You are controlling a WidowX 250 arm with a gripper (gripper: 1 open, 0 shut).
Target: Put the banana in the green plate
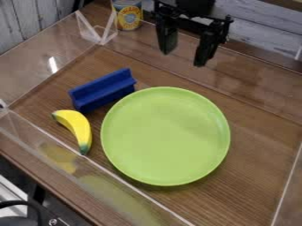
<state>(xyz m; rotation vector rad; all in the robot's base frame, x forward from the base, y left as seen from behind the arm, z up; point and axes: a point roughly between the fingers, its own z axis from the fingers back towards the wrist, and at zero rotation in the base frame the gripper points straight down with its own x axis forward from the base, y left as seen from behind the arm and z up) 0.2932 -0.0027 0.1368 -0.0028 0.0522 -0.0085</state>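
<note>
The banana (76, 128) lies on the wooden table at the left, small, curved and yellow, its dark greenish tip pointing toward the near edge. Just right of it sits the green plate (165, 135), large, round and lime green, with nothing on it. My gripper (185, 48) hangs at the top of the view, beyond the plate's far rim, pointing down. Its two black fingers stand apart and open with nothing between them. It is well away from the banana.
A blue block (101, 90) lies between the banana and the plate's upper left rim. Clear plastic walls (35, 146) fence the table on the left and near sides. A small yellow-labelled container (127, 17) stands at the back.
</note>
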